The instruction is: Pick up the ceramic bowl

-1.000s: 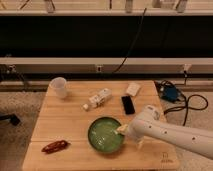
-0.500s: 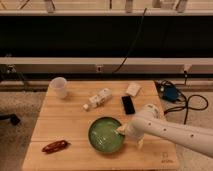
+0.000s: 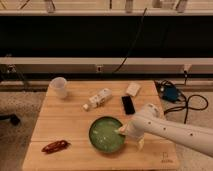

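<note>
Claw (image 3: 130,137) | at right rim of ceramic bowl (image 3: 103,134) | rim there hidden

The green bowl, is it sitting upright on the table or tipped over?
Upright: the ceramic bowl rests flat on the wooden table, its round opening facing up. The gripper is at its rim.

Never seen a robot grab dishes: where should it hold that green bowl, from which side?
Pinch the ceramic bowl at its rim, from above, on the side where the tool hangs. It sits upright, wide and shallow, likely too broad to span, so the edge is the handhold.
</note>
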Tool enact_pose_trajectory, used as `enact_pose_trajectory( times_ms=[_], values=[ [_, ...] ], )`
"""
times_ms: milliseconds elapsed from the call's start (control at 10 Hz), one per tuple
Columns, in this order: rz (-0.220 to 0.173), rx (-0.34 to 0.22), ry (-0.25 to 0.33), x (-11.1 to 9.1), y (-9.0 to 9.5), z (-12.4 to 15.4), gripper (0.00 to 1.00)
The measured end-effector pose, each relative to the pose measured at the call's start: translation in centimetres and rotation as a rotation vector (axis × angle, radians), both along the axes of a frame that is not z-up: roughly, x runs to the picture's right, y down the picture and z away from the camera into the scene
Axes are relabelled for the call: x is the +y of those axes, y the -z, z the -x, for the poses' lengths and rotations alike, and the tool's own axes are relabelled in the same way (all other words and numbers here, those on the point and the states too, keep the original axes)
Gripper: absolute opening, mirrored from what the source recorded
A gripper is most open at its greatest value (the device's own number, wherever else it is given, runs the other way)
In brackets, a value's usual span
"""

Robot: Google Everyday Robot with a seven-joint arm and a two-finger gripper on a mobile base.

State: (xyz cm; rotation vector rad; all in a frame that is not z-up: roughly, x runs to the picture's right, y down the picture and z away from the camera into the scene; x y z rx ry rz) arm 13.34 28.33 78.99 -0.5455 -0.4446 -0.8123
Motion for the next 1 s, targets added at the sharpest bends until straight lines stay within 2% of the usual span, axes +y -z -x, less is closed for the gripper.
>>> enact_pose_trajectory(
  times_ms=[200, 300, 500, 900, 1000],
  values=[
    [0.002, 0.002, 0.001, 0.02, 0.05, -0.09, 0.8],
    [0.002, 0.002, 0.001, 0.02, 0.07, -0.1, 0.79],
    [0.001, 0.002, 0.001, -0.04, 0.1, -0.13, 0.65],
    [0.012, 0.004, 0.0, 0.01, 0.19, -0.44, 0.64],
    [0.011, 0.006, -0.001, -0.09, 0.29, -0.56, 0.62]
  ],
)
